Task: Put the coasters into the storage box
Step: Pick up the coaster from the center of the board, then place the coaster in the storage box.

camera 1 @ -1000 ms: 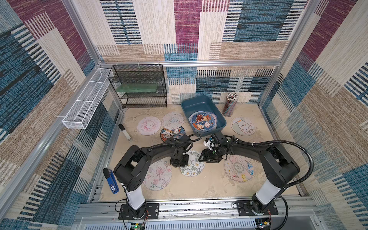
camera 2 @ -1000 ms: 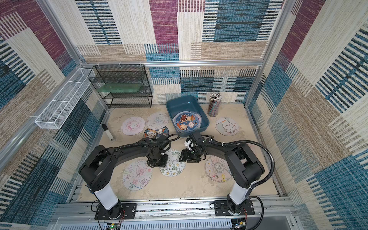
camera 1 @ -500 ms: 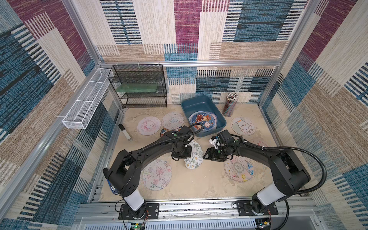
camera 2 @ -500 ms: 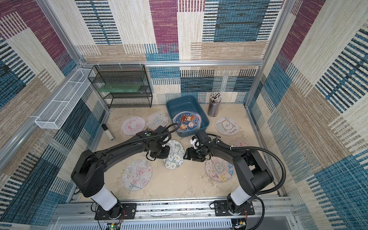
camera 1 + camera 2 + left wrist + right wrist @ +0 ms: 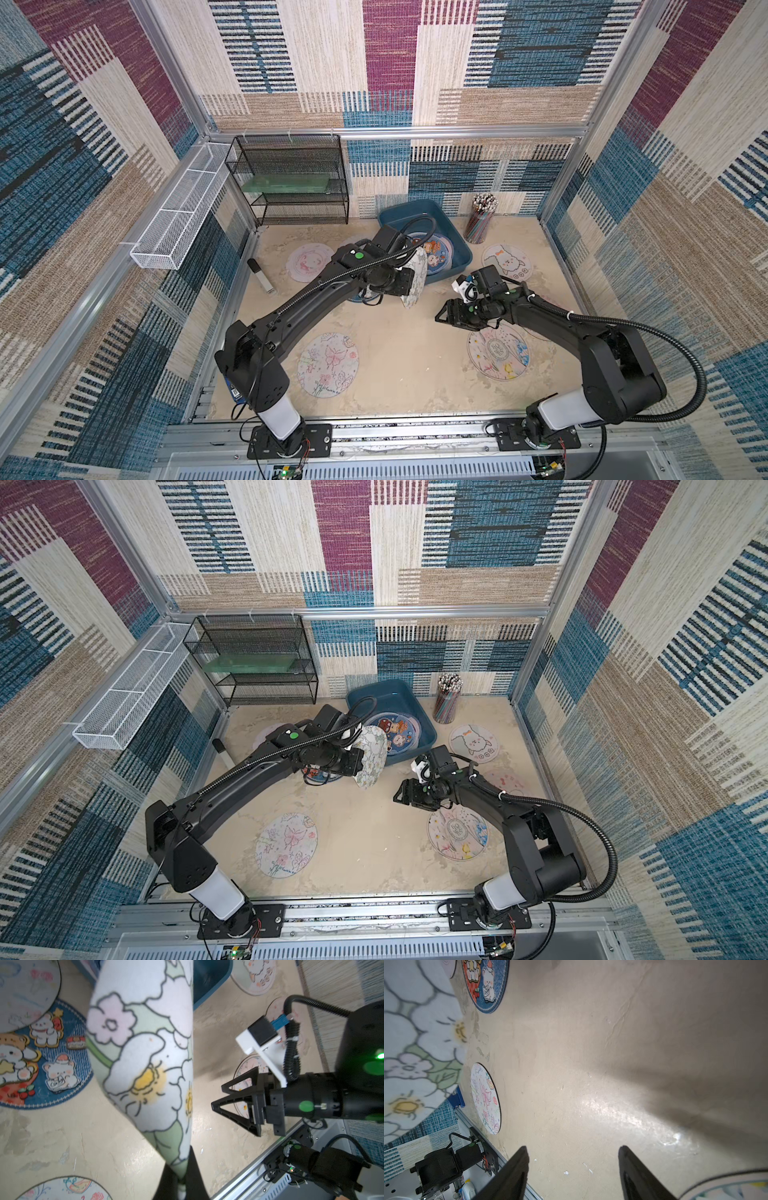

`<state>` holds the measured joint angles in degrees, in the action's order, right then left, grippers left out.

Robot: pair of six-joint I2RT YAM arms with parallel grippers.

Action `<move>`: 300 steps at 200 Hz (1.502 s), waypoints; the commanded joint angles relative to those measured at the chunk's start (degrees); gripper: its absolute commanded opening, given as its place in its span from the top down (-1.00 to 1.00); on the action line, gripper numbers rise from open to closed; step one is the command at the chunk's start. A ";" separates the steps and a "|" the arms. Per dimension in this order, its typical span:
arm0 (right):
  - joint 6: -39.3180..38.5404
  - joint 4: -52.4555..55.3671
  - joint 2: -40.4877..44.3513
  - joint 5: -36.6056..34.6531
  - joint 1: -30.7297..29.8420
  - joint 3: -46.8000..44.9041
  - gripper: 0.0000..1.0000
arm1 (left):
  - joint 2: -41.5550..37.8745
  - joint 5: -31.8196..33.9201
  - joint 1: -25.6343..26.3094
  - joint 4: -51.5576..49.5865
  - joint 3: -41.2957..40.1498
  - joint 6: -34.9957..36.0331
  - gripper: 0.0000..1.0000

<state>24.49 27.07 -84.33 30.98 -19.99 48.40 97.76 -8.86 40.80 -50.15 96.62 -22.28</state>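
**Left hand** (image 5: pixel 406 281): clenched on the rim of the flower coaster (image 5: pixel 370 756), with nothing else between its fingers (image 5: pixel 197 1180). The coaster is clear of the table (image 5: pixel 395 332), stands nearly on edge and reaches away from the hand. Likely reason: a thin flat mat offers only its edge to pinch, so once lifted it hangs upright from that one hold.

**Just past the coaster's far edge:** the near wall of the storage box (image 5: pixel 461 253). In both top views the coaster's tip overlaps that wall. I cannot tell whether it is over the box or just short of it. One cartoon coaster (image 5: pixel 434 253) lies flat inside.
- Judgement: this is the carry step, with the box nearly reached.
- The mat would need laying over flat before release, or it may lean on the wall.

**Beneath the left hand:** a dark blue coaster (image 5: pixel 41 1064) lies flat on the table, partly under a pale coaster (image 5: pixel 25 991).

**Right hand** (image 5: pixel 573 1149): released, jaws apart and empty, low over bare table. It faces the flower coaster but is apart from it, probably standing off to leave room. A floral-ring coaster (image 5: pixel 498 357) lies under its wrist.

**Farther out:** a butterfly coaster (image 5: pixel 328 365), a white-animal coaster (image 5: pixel 507 262) and a pink coaster (image 5: pixel 309 262) lie flat, not yet stowed.
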 commanded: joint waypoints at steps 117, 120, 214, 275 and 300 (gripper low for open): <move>-1.59 1.13 6.75 3.87 5.63 -3.14 -0.61 | 36.32 -6.52 -1.32 -10.46 49.58 13.08 0.90; -1.61 1.21 6.93 3.90 5.70 -3.22 -0.61 | 37.23 -6.58 -1.52 -10.42 50.25 13.10 0.90; -1.18 3.84 9.10 4.00 6.76 -3.91 -0.61 | 52.20 0.27 -8.00 -5.18 55.61 15.18 0.90; -0.87 4.13 8.57 4.01 6.78 -3.48 -0.61 | 54.08 4.65 -9.00 -2.06 55.78 16.94 0.47; -0.64 3.91 8.58 4.09 6.75 -3.68 -0.62 | 52.80 6.63 -8.98 -1.74 55.58 16.66 0.04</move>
<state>23.33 31.11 -75.72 34.28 -13.15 44.60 151.72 -4.78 31.94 -54.04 151.83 -6.02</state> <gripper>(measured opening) 0.807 0.400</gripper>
